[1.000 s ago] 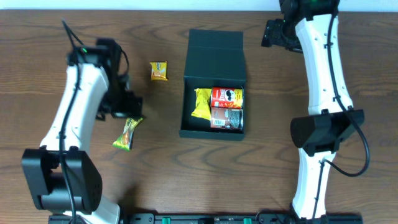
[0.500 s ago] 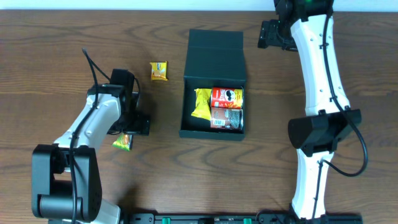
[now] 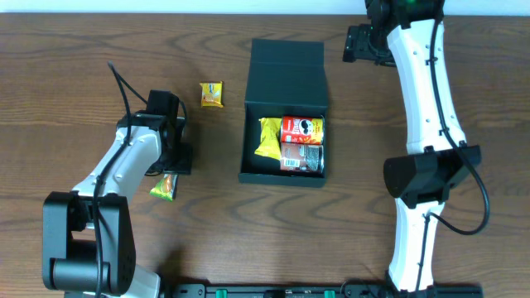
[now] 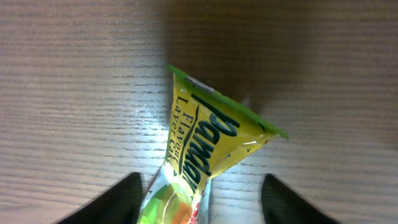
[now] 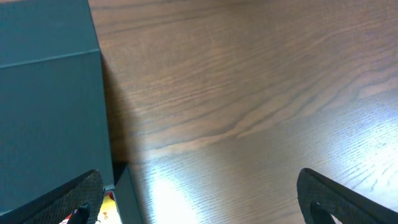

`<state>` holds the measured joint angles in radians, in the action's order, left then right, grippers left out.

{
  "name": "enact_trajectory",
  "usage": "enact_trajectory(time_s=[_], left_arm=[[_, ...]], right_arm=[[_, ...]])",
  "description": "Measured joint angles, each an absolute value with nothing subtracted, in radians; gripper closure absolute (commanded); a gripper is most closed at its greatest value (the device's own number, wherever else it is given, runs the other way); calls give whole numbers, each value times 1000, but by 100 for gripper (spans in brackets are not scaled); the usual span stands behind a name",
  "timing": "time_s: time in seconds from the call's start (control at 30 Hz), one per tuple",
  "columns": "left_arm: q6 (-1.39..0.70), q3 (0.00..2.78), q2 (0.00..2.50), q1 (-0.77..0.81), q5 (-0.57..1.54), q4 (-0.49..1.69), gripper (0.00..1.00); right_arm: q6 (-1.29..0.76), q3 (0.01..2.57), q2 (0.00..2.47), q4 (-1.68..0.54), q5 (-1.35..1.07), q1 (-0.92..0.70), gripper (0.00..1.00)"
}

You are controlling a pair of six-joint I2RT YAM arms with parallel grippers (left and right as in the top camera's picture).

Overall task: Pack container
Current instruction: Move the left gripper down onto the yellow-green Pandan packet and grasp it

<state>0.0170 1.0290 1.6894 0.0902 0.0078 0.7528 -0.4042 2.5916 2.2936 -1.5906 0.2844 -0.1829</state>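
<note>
The container (image 3: pixel 286 70), a dark teal-black box with its flap lid folded back, sits mid-table. It holds a yellow packet (image 3: pixel 269 137), a red can (image 3: pixel 302 128) and a dark can (image 3: pixel 302 156). My left gripper (image 3: pixel 172 170) is down over a green-yellow snack packet (image 3: pixel 166 187) on the table. In the left wrist view that packet (image 4: pixel 205 140) lies between the fingers (image 4: pixel 124 199), part-closed, with a gap on the right side. My right gripper (image 3: pixel 358 45) hovers open by the container's far right corner (image 5: pixel 50 106), with nothing between its fingertips (image 5: pixel 205 199).
A small yellow packet (image 3: pixel 212 94) lies on the wooden table left of the container's lid. The right arm stretches along the table's right side.
The left arm has swung down and in over the green-yellow packet, and its jaws have narrowed around it. The right arm has barely moved.
</note>
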Motion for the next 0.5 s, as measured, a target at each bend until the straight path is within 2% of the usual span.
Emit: enact_trajectory(time_s=[0.2,0.4,0.5], left_arm=[[-5,1029,1689,90,11,781,53],[-20,1015,1689,90,17,769,52],[-35,994,1689,90,19,761,57]], right_arm=[[-400,2592,2294,-1575,284,-183,1],[-392,2592,2294,-1570,284,-183,1],[-390,2592,2294,-1568,284,-183,1]])
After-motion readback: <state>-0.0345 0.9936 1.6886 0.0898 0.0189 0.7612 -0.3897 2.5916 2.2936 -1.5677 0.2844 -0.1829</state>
